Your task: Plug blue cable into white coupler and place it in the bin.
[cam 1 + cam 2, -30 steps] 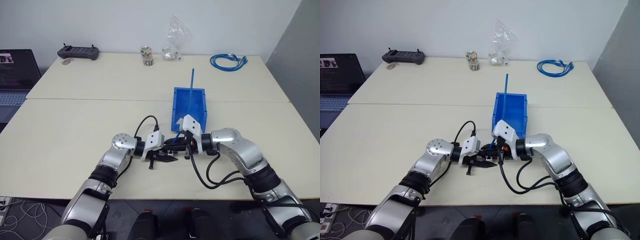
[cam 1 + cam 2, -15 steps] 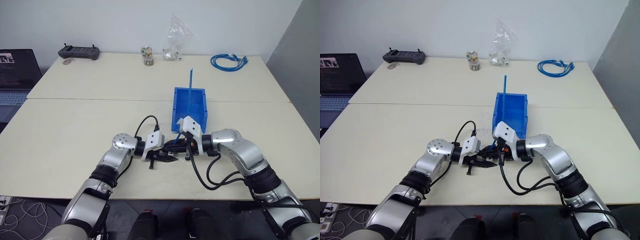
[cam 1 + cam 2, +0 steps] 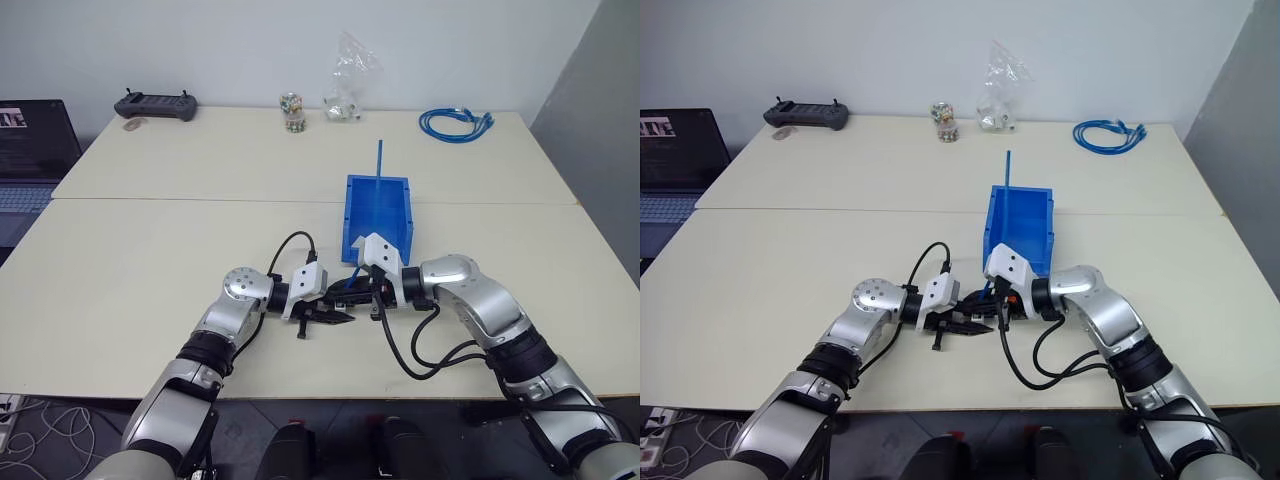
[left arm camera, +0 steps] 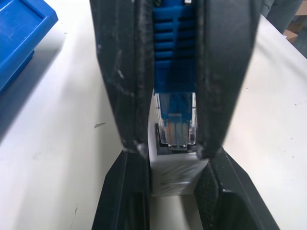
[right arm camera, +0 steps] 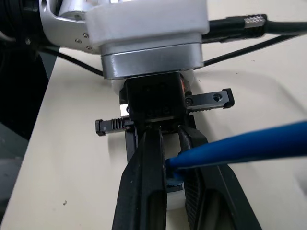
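**Plug meeting coupler between two closed grippers**

Left gripper (image 3: 338, 318) closed on the white coupler (image 4: 175, 175), pinched between both black fingers (image 4: 125, 189). Right gripper (image 3: 352, 292) clamped narrowly on the blue cable (image 5: 240, 146) just behind its plug (image 4: 176, 125), tip to tip with the left one. Plug set at the coupler's dark socket; fully seated or not, cannot tell. Cable rising from the jaws toward 12 o'clock, its free end standing above the bin (image 3: 401, 196). Bin on the table (image 3: 150, 260) just beyond the grippers, at 1 o'clock from them. Farther out: coiled blue cables (image 3: 457, 123) at 1 o'clock near the far edge, plastic bag (image 3: 352, 75) at 12, controller (image 3: 155, 104) at 10, laptop (image 3: 30, 150) at 9.
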Motion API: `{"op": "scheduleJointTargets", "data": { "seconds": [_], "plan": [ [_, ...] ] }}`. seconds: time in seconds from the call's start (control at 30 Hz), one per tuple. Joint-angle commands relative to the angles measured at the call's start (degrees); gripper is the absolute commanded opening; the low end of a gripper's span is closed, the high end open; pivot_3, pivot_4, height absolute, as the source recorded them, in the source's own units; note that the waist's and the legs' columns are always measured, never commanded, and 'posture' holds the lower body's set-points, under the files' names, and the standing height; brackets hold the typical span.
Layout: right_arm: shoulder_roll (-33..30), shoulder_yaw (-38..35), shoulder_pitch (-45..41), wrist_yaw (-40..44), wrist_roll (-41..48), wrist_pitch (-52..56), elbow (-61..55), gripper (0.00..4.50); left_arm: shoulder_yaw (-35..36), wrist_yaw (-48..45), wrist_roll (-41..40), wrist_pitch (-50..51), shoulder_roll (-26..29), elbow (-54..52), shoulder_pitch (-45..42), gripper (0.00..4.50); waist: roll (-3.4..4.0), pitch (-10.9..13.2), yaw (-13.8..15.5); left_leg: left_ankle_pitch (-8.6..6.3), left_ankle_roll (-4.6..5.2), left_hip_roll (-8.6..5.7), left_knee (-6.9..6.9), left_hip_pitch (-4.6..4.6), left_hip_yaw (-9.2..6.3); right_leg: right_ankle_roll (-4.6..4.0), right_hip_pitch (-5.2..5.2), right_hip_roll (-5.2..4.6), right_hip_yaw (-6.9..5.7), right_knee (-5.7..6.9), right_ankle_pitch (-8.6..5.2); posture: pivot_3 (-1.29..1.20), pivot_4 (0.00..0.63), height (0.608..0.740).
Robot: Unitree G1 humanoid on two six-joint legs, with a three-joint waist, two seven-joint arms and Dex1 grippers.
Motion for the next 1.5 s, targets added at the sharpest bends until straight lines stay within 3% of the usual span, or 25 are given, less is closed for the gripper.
{"op": "scheduleJointTargets", "data": {
  "seconds": [0.03, 0.13, 0.57, 0.77, 0.87, 1.13, 1.2, 1.3, 1.5],
  "plan": [
    [0.27, 3.32, -1.10, 1.82, -4.19, -5.12, 2.47, 0.37, -0.33, -0.21, 0.64, 0.10, -0.17, -0.91, 0.61, 0.83, 0.00, -0.01, -0.03, 0.00, 0.00, 0.00, 0.00, 0.03, 0.01, 0.00, 0.01, 0.00, 0.00, 0.01, 0.00, 0.00, 0.150, 0.740],
    [0.53, 5.29, -1.07, 2.80, -6.56, -7.77, 3.60, 0.37, -0.24, 0.05, 0.71, -0.11, -0.20, -1.01, 0.74, 0.83, 0.01, -0.05, -0.13, 0.00, 0.00, 0.00, 0.00, 0.07, 0.03, 0.00, 0.02, 0.00, 0.03, 0.05, 0.00, 0.00, 0.150, 0.740],
    [3.95, 5.55, 0.84, 4.53, -5.85, -0.40, 6.63, 0.37, 0.14, 0.45, 0.87, 0.01, -0.47, -1.87, 1.20, 0.83, -0.01, -0.89, -0.21, 0.00, 0.00, 0.02, -0.03, 0.19, 0.04, -0.17, 0.05, 0.01, 0.03, 0.17, -0.10, 0.00, 0.150, 0.740],
    [2.09, 8.88, 5.20, 5.20, -10.96, -8.89, 10.99, 0.37, 0.51, 1.21, 0.66, 0.25, -0.16, -3.43, 2.25, 0.83, 0.02, -1.26, -0.38, -0.01, 0.01, 0.05, -0.09, 0.37, 0.04, -0.25, 0.18, 0.05, 0.04, 0.15, -0.16, 0.00, 0.150, 0.740],
    [1.91, 9.74, 6.96, 5.46, -12.39, -11.49, 10.92, 0.37, 0.56, 1.34, 0.52, 0.53, 0.06, -4.07, 2.61, 0.83, 0.01, -1.31, -0.42, -0.03, 0.04, 0.06, -0.21, 0.92, 0.03, -0.26, 0.70, 0.05, 0.02, 0.04, -0.26, 0.00, 0.150, 0.740],
    [4.42, 7.94, 7.27, 3.67, -13.07, -12.66, 13.19, 0.37, 0.63, 2.03, 0.93, 1.20, 0.19, -5.44, 3.10, 0.83, -0.01, -1.70, -1.10, -0.04, 0.05, 0.07, -0.24, 1.09, -0.03, -0.26, 0.84, 0.06, 0.00, 0.07, -0.38, 0.00, 0.150, 0.740],
    [4.26, 6.53, 7.07, 3.30, -12.36, -11.86, 12.51, 0.37, 0.94, 2.37, 0.61, 2.30, -0.03, -5.58, 2.89, 1.52, 0.00, -1.74, -1.24, -0.04, 0.05, 0.07, -0.26, 1.18, -0.03, -0.28, 0.90, 0.06, 0.00, 0.12, -0.41, 0.00, 0.150, 0.740],
    [3.80, 3.21, 7.48, 1.57, -10.67, -10.06, 8.81, 0.37, 2.47, 4.75, -0.24, 3.57, -0.27, -7.88, 3.84, 2.13, 0.00, -1.75, -1.29, -0.04, 0.05, 0.08, -0.26, 1.22, -0.03, -0.19, 0.93, 0.06, 0.00, 0.15, -0.47, 0.00, 0.150, 0.740],
    [1.03, -10.73, 11.41, -3.98, 3.13, 12.16, -16.40, 0.37, 8.48, 10.77, -7.28, 18.80, 5.64, -32.25, 18.43, 3.49, 0.08, -1.57, -1.59, -0.07, 0.01, 0.22, -0.28, 0.99, -0.20, -0.49, 0.75, -0.15, 0.12, 0.16, -0.48, 0.00, 0.150, 0.740]
  ]
}}
